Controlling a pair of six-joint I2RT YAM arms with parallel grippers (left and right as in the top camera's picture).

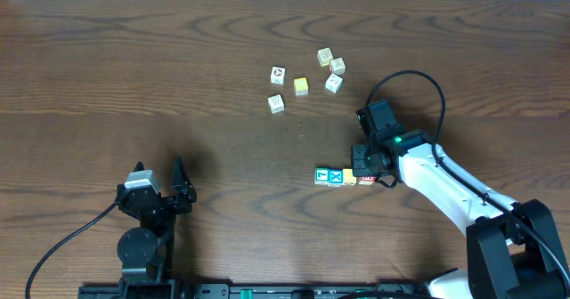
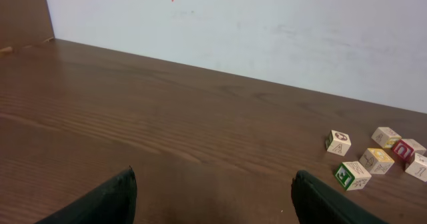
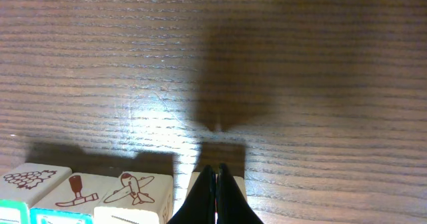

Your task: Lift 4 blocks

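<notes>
Just right of centre in the overhead frame, four cubes lie flat in a straight row, left to right: teal-green block [image 1: 322, 175], blue X block [image 1: 336, 176], yellow-orange block [image 1: 350, 178], red block [image 1: 366, 180], side by side.

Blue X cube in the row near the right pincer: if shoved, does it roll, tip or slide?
Likely slides: the blue X cube sits flat-faced on the wooden table. Probably rigid, with hard square edges. It would probably shove the teal cube beside it if pushed that way.
</notes>
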